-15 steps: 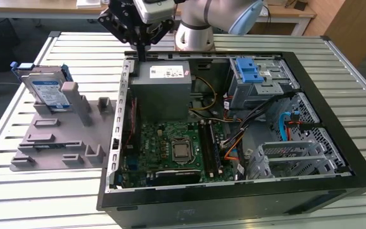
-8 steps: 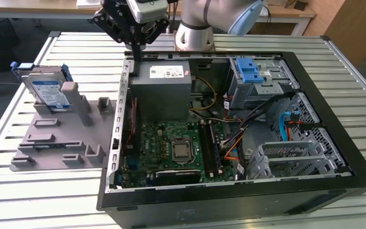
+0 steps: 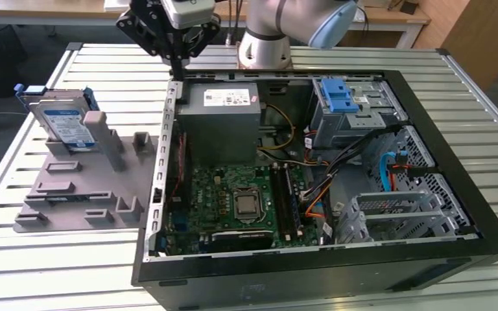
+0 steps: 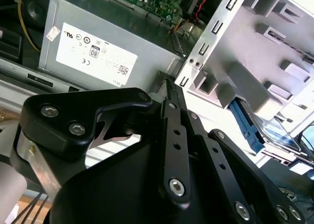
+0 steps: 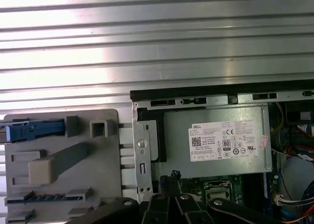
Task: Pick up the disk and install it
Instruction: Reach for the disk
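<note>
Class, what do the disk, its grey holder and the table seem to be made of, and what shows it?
The disk: silvery, glossy face suggests metal; its blue frame looks like plastic. The grey holder: matt, even colour, blocky shapes, probably plastic. The table: bright ribbed slats with strong reflections, likely bare metal, perhaps aluminium.

We logged the disk (image 3: pixel 65 126) standing upright in the grey fixture (image 3: pixel 67 188). The gripper (image 3: pixel 178 68) hung empty over the open computer case's (image 3: pixel 318 275) far corner.
</note>
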`<state>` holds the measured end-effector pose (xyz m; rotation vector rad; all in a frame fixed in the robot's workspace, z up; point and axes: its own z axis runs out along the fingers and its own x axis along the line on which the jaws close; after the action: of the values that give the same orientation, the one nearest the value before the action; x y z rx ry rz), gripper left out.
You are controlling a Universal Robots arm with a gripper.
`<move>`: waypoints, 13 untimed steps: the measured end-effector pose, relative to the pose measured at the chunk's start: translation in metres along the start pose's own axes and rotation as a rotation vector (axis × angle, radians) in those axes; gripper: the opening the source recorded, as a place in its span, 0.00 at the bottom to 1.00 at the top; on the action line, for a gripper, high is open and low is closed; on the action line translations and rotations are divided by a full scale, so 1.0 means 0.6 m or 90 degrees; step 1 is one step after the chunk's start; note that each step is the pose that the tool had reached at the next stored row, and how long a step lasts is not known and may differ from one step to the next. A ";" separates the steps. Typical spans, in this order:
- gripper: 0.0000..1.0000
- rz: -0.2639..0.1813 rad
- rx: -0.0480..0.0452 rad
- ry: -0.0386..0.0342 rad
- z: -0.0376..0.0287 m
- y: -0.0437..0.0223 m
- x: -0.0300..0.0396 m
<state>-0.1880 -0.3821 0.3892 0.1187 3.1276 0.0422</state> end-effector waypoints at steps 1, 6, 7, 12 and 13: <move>0.11 0.000 0.0001 0.0001 0.000 0.001 0.002; 0.11 0.000 0.0000 0.0000 0.000 0.001 0.003; 0.11 0.000 0.0000 0.0000 0.000 0.001 0.003; 0.11 0.000 0.0000 0.0000 0.000 0.001 0.005; 0.11 0.000 0.0000 0.0000 0.000 0.002 0.006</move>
<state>-0.1915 -0.3808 0.3892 0.1186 3.1277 0.0422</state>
